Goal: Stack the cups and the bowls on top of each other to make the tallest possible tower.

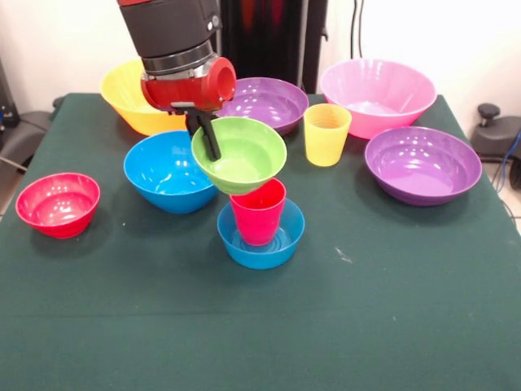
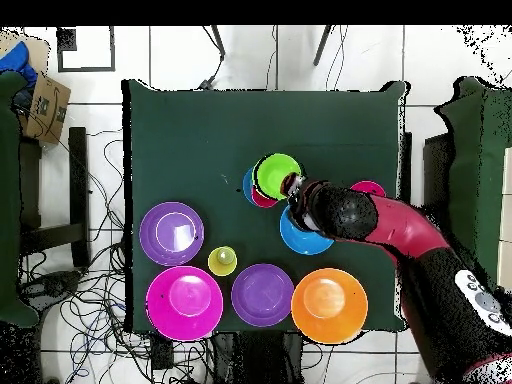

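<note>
My gripper [image 1: 208, 135] is shut on the far-left rim of the lime green bowl [image 1: 241, 153], one finger inside and one outside. The bowl is slightly tilted, only partly over the red cup [image 1: 258, 213], off to the left. Its base is at the cup's rim; I cannot tell whether it rests there. The red cup stands upright in the small blue bowl [image 1: 285, 240]. The yellow cup [image 1: 326, 134] stands alone behind and to the right. In the overhead view the green bowl [image 2: 276, 175] covers most of the red cup [image 2: 262, 198], with the gripper [image 2: 292, 187] at its rim.
A medium blue bowl [image 1: 169, 171] sits just left of the stack, and a small red bowl [image 1: 58, 204] is far left. Purple bowls are at the right [image 1: 422, 164] and back [image 1: 264, 102]. The large pink [image 1: 377, 96] and yellow [image 1: 130, 98] bowls are at the back.
</note>
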